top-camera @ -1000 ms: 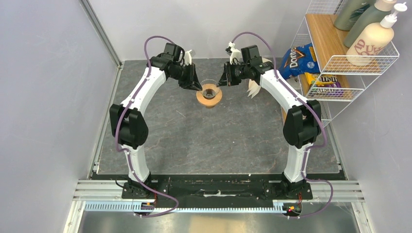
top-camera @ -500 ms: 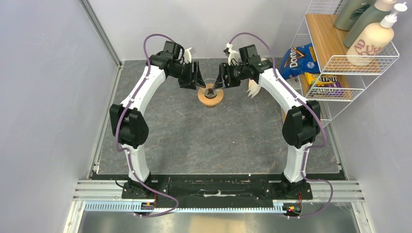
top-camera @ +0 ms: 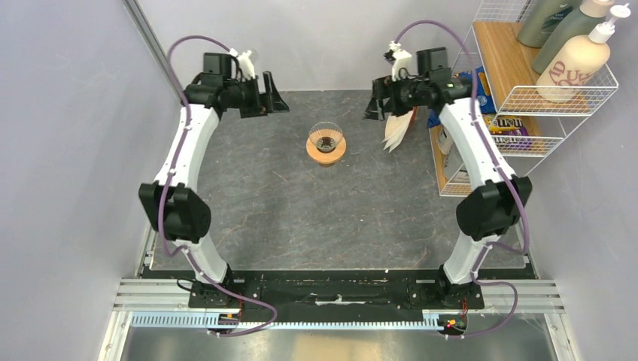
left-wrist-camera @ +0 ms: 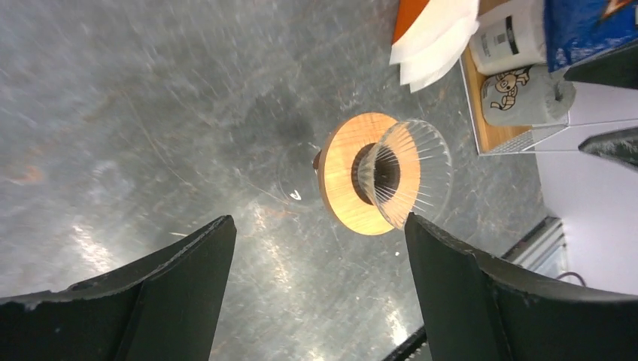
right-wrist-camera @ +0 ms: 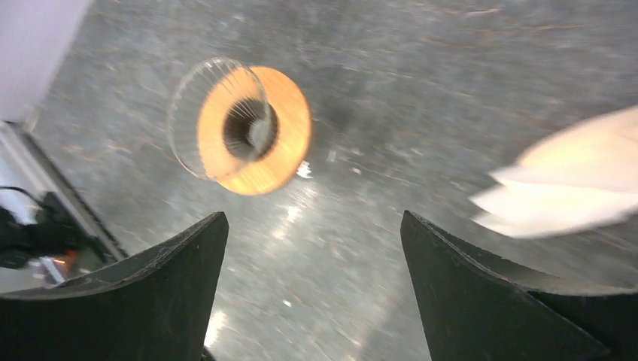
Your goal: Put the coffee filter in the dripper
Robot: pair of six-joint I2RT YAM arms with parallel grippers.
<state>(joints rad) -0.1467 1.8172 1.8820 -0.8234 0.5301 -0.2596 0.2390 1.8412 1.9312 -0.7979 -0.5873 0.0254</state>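
— Where is the dripper (top-camera: pixel 326 143) found?
— It is set upright on the dark table (top-camera: pixel 301 218), toward the far middle, between the two arms. Its clear glass cone is seated in the orange-tan wooden collar, and the ribs of the glass are seen plainly from the left wrist camera.
— And the coffee filter (top-camera: pixel 396 129)?
— It is seen as part of a white paper stack (left-wrist-camera: pixel 435 34) propped at the lower left end of the wire rack (top-camera: pixel 527 98). That is to the right of the dripper and well apart from it. It is not yet placed in the cone.
— How are the fingers of the left gripper (top-camera: pixel 272 96) held?
— They are spread wide, and nothing is pinched between them. The gripper is held at the far left, pointed toward the dripper and apart from it.
— Is the right gripper (top-camera: pixel 376 101) any different?
— Its fingers are spread just as wide, and nothing is gripped. It is held at the far right, just beside the top of the white paper stack; whether the paper is touched cannot be told. In its wrist view the dripper is framed above the gap between the two dark fingers, and the stack is blurred at the right edge.
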